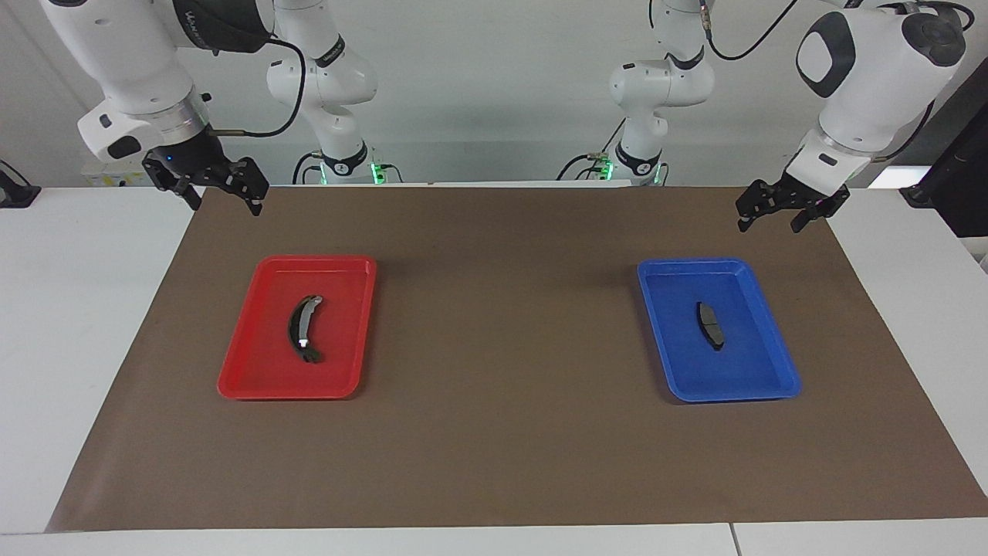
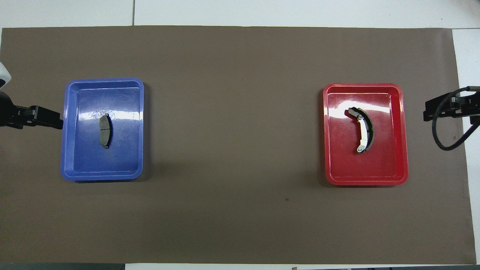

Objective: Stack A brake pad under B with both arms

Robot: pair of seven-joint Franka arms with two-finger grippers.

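The A brake pad (image 1: 711, 325), short, flat and dark grey, lies in the blue tray (image 1: 760, 378) toward the left arm's end; it also shows in the overhead view (image 2: 105, 131). B (image 1: 301, 328), the long black crescent with a silver strip, lies in the red tray (image 1: 255, 371) toward the right arm's end, and shows in the overhead view (image 2: 364, 129). My left gripper (image 1: 769, 224) hangs open and empty over the mat's edge beside the blue tray. My right gripper (image 1: 224, 202) hangs open and empty over the mat's edge beside the red tray.
A brown mat (image 1: 502, 324) covers the table between and around the two trays. White table surface (image 1: 77, 324) shows outside the mat. A black cable (image 2: 444, 138) loops from the right wrist.
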